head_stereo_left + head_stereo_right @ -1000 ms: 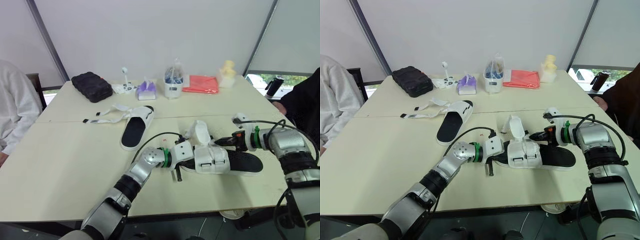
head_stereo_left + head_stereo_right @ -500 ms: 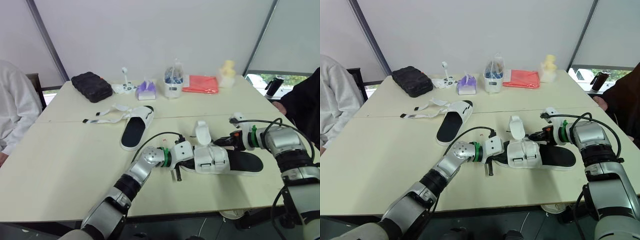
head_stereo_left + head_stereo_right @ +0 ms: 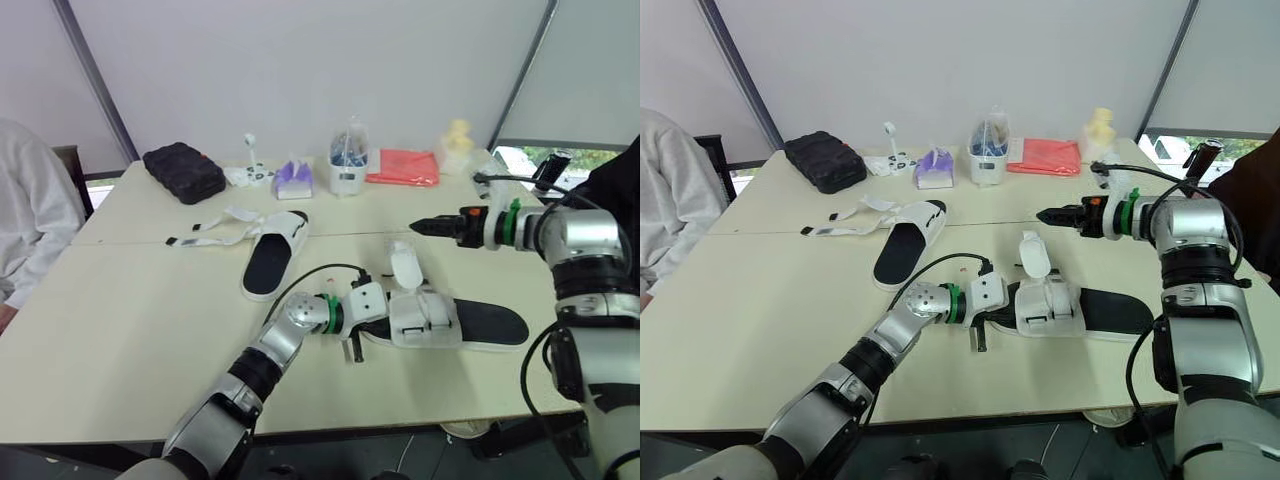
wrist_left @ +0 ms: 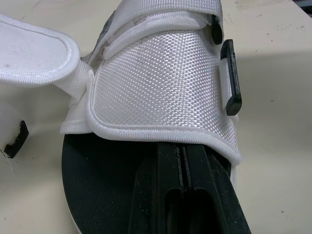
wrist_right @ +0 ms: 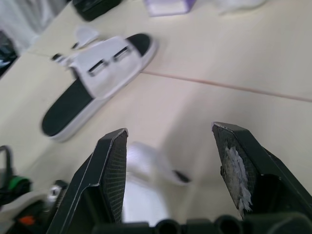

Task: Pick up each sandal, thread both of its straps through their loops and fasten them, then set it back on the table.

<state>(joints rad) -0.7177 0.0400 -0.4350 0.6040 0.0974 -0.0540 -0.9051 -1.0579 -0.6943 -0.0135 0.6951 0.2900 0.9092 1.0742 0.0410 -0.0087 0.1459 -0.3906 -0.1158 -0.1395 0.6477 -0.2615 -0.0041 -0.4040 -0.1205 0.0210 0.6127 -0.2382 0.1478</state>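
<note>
Left eye view: the sandal lay flat on the table, centre front. Its long axis ran 9 to 3 o'clock, toe at 9 and heel at 3, judging by the longer bare footbed. One strap stood up loose on its 12 side. My left pincer was pressed together on the footbed at the toe, tips at the band's edge. My right pincer hung spread and empty, pointing to 9. I judged the sandal light, its sole bendy and its webbing limp, and best taken by the strap tip.

Pale table; white wall; window at right.
</note>
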